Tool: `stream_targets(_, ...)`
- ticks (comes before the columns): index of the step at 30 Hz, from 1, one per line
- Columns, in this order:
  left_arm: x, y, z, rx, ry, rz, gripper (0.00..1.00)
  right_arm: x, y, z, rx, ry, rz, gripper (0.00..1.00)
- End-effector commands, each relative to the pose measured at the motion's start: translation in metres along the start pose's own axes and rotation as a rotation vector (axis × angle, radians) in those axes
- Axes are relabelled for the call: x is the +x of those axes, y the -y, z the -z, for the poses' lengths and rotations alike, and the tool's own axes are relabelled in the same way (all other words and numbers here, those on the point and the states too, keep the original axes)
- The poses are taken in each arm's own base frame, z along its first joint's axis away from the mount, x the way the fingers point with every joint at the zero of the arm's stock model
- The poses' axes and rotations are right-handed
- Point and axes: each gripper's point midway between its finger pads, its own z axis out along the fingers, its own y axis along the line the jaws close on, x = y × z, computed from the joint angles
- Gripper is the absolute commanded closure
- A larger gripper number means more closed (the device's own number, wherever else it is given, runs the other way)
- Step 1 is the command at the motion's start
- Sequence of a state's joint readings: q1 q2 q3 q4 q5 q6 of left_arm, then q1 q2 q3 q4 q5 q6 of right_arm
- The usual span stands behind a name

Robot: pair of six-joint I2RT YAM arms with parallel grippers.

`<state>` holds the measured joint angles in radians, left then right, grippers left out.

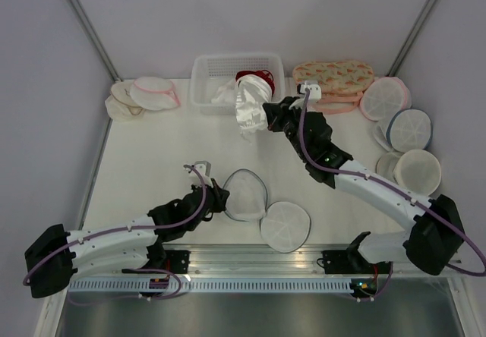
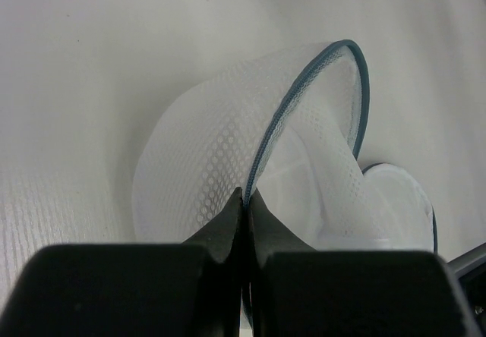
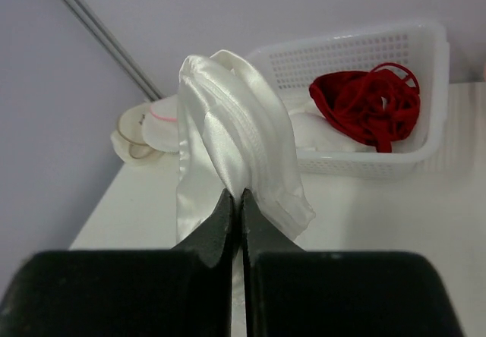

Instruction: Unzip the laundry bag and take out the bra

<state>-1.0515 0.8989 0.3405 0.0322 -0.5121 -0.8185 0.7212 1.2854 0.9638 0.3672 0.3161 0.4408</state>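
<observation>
Left gripper (image 1: pixel 222 199) (image 2: pixel 244 197): jaws closed, grey-blue rim of laundry bag (image 1: pixel 244 194) (image 2: pixel 205 155) pinched between fingertips. Bag is seen unzipped, near front-centre of table (image 1: pixel 152 155); one mesh half is held up on edge, other half lies flat just beside it, toward right arm.

Right gripper (image 1: pixel 266 114) (image 3: pixel 234 195): jaws closed on bra (image 1: pixel 250 108) (image 3: pixel 228 136). Bra is out of bag and well apart from it, bunched, hung from fingertips just in front of white basket (image 1: pixel 203 79) (image 3: pixel 429 45). Red garment (image 1: pixel 258 74) (image 3: pixel 368 102) is seen in basket.
</observation>
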Motion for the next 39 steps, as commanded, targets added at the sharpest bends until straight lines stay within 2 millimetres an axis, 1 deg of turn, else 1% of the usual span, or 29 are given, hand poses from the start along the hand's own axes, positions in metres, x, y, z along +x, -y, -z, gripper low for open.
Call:
stream_targets(1,-0.003,0.003,0.004,0.016,0.004,0.004,0.98,0.002,0.017,-0.029,0.069,-0.035,0.125,1.0)
stream_targets(2,-0.003,0.003,0.004,0.018,0.002,0.006,0.98,0.0,0.017,-0.038,0.068,-0.038,0.133,1.0)
stream_targets(3,-0.003,0.003,0.005,0.019,0.001,0.007,0.98,-0.019,0.01,-0.05,0.062,-0.003,0.133,1.0)
stream_targets(4,-0.001,0.002,0.005,0.016,-0.002,0.008,0.98,-0.004,0.021,-0.067,0.087,-0.043,0.148,1.0)
stream_targets(5,-0.001,0.003,0.005,0.02,-0.004,0.01,0.98,-0.004,0.026,-0.077,0.099,-0.046,0.151,1.0)
stream_targets(6,-0.001,0.003,0.005,0.021,-0.006,0.011,0.98,-0.02,0.019,-0.089,0.09,-0.015,0.139,1.0)
stream_targets(7,0.0,0.003,0.005,0.022,-0.007,0.014,0.98,-0.004,0.033,-0.107,0.111,-0.049,0.147,1.0)
stream_targets(8,0.0,0.004,0.006,0.026,-0.009,0.016,0.98,-0.003,0.037,-0.116,0.118,-0.05,0.149,1.0)
stream_targets(9,0.0,0.005,0.006,0.03,-0.01,0.019,0.98,-0.018,0.029,-0.129,0.103,-0.018,0.137,1.0)
stream_targets(10,-0.001,0.005,0.006,0.031,-0.009,0.022,0.98,0.003,0.046,-0.146,0.135,-0.062,0.141,1.0)
stream_targets(11,-0.002,0.007,0.007,0.039,-0.008,0.026,0.98,0.006,0.048,-0.156,0.128,-0.072,0.134,1.0)
stream_targets(12,-0.002,0.007,0.008,0.041,-0.008,0.025,0.98,-0.007,0.044,-0.168,0.116,-0.044,0.121,1.0)
stream_targets(13,-0.005,0.008,0.008,0.044,-0.003,0.028,0.98,0.012,0.061,-0.182,0.142,-0.075,0.114,1.0)
stream_targets(14,-0.005,0.009,0.008,0.047,-0.003,0.028,0.98,0.014,0.063,-0.189,0.134,-0.075,0.106,1.0)
stream_targets(15,-0.007,0.01,0.01,0.053,0.003,0.033,0.98,0.007,0.063,-0.198,0.126,-0.052,0.093,1.0)
stream_targets(16,-0.008,0.011,0.01,0.056,0.004,0.034,0.98,0.02,0.076,-0.209,0.138,-0.061,0.081,1.0)
stream_targets(18,-0.006,0.008,0.012,0.045,-0.005,0.025,0.98,0.032,0.09,-0.228,0.153,-0.063,0.063,1.0)
stream_targets(20,-0.007,0.008,0.013,0.046,-0.001,0.029,0.98,0.039,0.109,-0.241,0.184,-0.069,0.048,1.0)
stream_targets(21,-0.007,0.007,0.013,0.045,-0.002,0.028,0.98,0.023,0.107,-0.251,0.183,-0.034,0.045,1.0)
stream_targets(22,-0.008,0.006,0.014,0.042,0.001,0.03,0.98,0.056,0.134,-0.258,0.24,-0.106,0.055,1.0)
stream_targets(24,-0.01,0.005,0.016,0.036,0.008,0.031,0.98,0.072,0.152,-0.271,0.275,-0.144,0.06,1.0)
stream_targets(28,-0.012,0.001,0.017,0.023,0.021,0.036,0.98,0.078,0.175,-0.274,0.33,-0.14,0.078,1.0)
stream_targets(31,-0.014,0.0,0.017,0.019,0.025,0.037,0.98,0.065,0.17,-0.269,0.289,-0.13,0.069,0.43)
stream_targets(32,-0.012,0.0,0.017,0.016,0.023,0.034,0.98,0.059,0.168,-0.267,0.274,-0.122,0.071,0.2)
stream_targets(34,-0.013,0.0,0.017,0.016,0.023,0.034,0.98,0.033,0.159,-0.253,0.245,-0.07,0.078,0.02)
stream_targets(36,-0.012,-0.001,0.016,0.013,0.024,0.036,0.98,0.006,0.147,-0.231,0.213,-0.001,0.088,0.02)
stream_targets(37,-0.012,-0.001,0.016,0.014,0.025,0.037,0.98,-0.002,0.144,-0.223,0.204,0.015,0.105,0.02)
stream_targets(38,-0.012,0.0,0.015,0.015,0.026,0.04,0.98,0.006,0.147,-0.211,0.209,-0.005,0.115,0.02)
stream_targets(39,-0.011,-0.002,0.015,0.011,0.027,0.038,0.98,-0.022,0.135,-0.199,0.195,0.039,0.121,0.02)
